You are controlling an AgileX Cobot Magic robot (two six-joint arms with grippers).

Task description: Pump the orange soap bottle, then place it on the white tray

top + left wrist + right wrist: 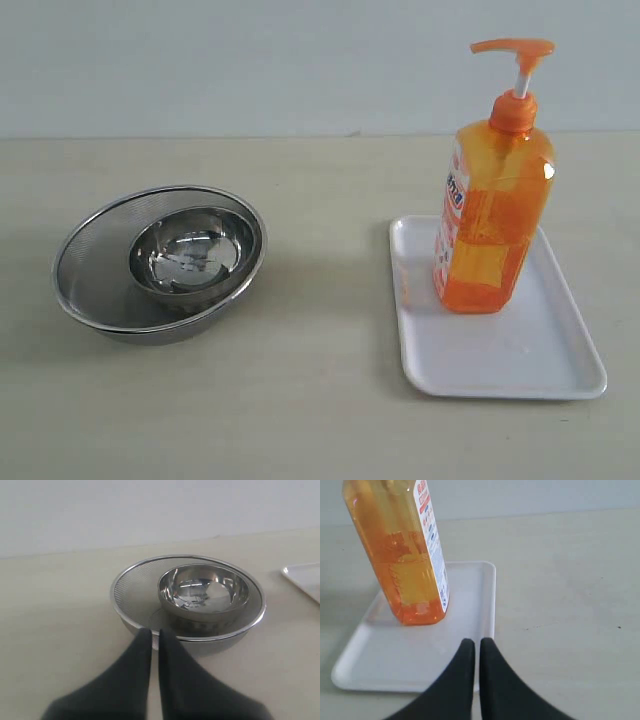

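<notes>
The orange soap bottle [492, 215] stands upright on the white tray [520, 355], toward the tray's far left part, its pump head pointing left. In the right wrist view the orange soap bottle [402, 555] rests on the white tray [395, 655], and my right gripper [477, 642] is shut and empty, well apart from the bottle, high and short of the tray. My left gripper [154, 632] is shut and empty, high and well back from the steel bowl. Neither gripper shows in the exterior view.
A round steel mesh bowl [90, 270] with a smaller steel bowl [192, 252] inside sits on the beige table at the left. The mesh bowl [135, 590] and a corner of the tray [305, 577] show in the left wrist view.
</notes>
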